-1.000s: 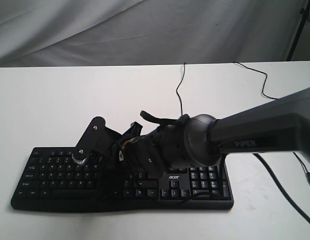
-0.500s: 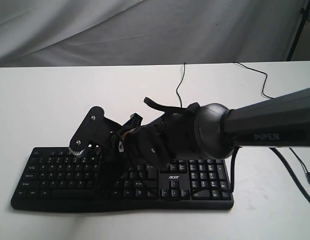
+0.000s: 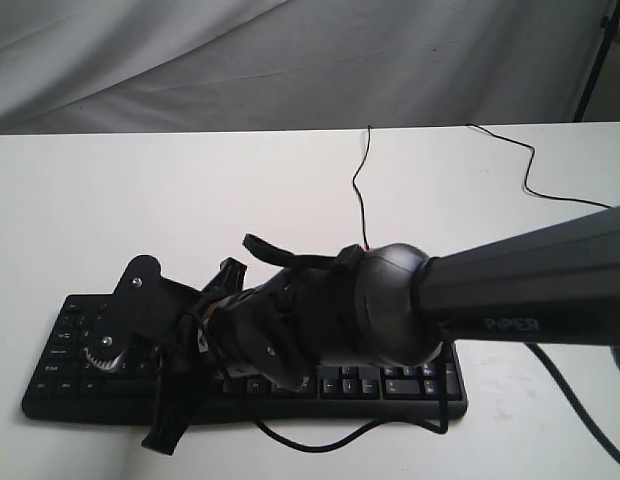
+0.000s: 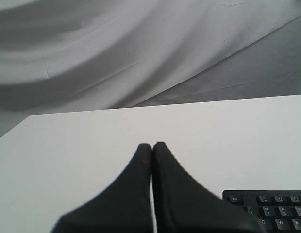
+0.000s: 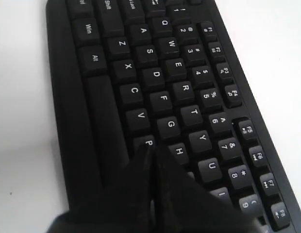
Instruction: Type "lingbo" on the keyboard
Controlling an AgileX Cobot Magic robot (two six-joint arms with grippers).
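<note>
The black keyboard (image 3: pixel 65 360) lies along the near side of the white table, and my right arm covers most of its middle. My right gripper (image 3: pixel 162 438) reaches across to the keyboard's left half, near its front edge. In the right wrist view the keyboard (image 5: pixel 155 73) fills most of the frame. There the right gripper (image 5: pixel 153 148) is shut, with its tips over the half-hidden key beside V, G and H. Whether they touch that key I cannot tell. My left gripper (image 4: pixel 152 144) is shut above bare table, with a corner of the keyboard (image 4: pixel 267 208) beside it.
The keyboard's thin black cable (image 3: pixel 358 180) runs back across the white table (image 3: pixel 140 200). A second thin cable (image 3: pixel 530 170) lies at the right. A loop of the arm's cable (image 3: pixel 320 442) hangs past the keyboard's front edge. A grey cloth (image 3: pixel 290 60) hangs behind.
My right arm has swung left along the keyboard and come nearer its front edge, with the gripper slightly higher than before. The keyboard has not moved.
</note>
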